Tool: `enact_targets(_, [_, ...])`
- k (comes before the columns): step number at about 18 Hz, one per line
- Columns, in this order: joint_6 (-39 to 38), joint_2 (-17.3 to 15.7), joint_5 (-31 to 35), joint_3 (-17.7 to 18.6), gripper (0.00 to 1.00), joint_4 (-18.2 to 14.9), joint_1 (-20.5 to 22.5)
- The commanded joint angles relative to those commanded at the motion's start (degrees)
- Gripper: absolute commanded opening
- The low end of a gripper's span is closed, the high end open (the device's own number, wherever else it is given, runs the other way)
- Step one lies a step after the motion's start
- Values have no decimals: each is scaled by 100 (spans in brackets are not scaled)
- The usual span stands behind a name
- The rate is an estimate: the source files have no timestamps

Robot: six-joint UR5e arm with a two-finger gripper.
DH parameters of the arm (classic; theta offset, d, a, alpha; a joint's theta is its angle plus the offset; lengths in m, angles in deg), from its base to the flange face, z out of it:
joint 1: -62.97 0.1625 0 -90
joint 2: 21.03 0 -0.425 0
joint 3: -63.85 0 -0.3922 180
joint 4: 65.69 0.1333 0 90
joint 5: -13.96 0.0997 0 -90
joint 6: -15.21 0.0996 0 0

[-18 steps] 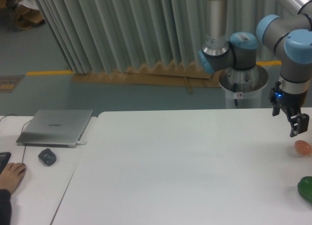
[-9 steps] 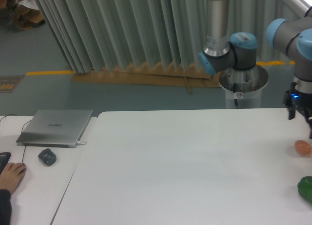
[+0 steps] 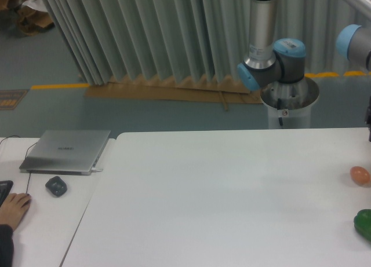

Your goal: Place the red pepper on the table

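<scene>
the red pepper does not appear anywhere in this view, so its place relative to the pincer cannot be told. of the pincer only a dark sliver shows at the right edge of the frame, above the table [image 3: 220, 191]; whether it is open, closed or holding anything cannot be told. the table is a wide, smooth, matte white top. near its right edge lies a small orange egg-shaped object [image 3: 360, 175], glossy and rounded, and just below it, cut by the frame, a dark green pepper [image 3: 364, 223] with a lumpy shine. the arm [image 3: 272, 58] shows grey metal tubes and pale blue joint caps. on the adjoining white desk [image 3: 40, 232] rest a closed silver laptop [image 3: 66, 152], a dark mouse [image 3: 56, 186] and a person's hand [image 3: 13, 208].
</scene>
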Motion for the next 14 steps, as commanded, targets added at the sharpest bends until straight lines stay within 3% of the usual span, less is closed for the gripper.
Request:
enact_targets(2, [850, 44, 9, 9, 100, 0, 175])
enact_targets(8, [2012, 18, 35, 70, 100, -9, 755])
enact_targets(14, [2700, 114, 826, 9, 100, 9, 870])
